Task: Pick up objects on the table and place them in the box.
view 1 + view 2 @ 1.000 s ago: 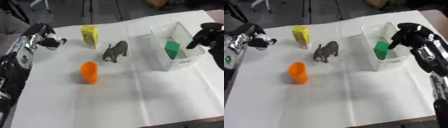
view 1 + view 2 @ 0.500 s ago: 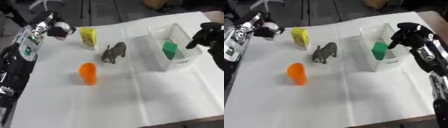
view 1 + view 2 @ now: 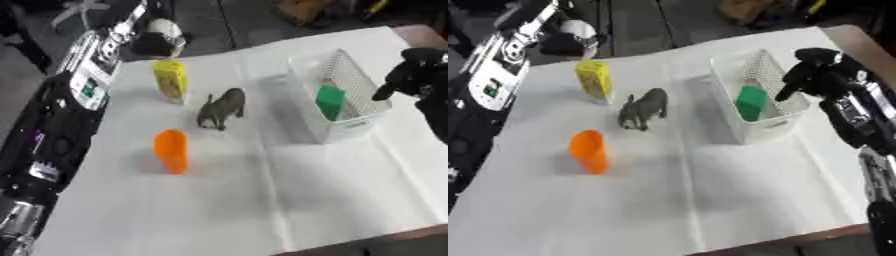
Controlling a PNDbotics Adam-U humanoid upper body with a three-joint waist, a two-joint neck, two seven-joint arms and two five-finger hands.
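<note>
Left hand (image 3: pixel 160 42) raised above yellow carton (image 3: pixel 171 80), grip state indeterminate; right hand (image 3: pixel 811 70) curled, empty, beside white box (image 3: pixel 773 95) holding green block (image 3: pixel 751 102); grey animal figure (image 3: pixel 642 108) and orange cup (image 3: pixel 589 150) on table (image 3: pixel 710 200).
</note>
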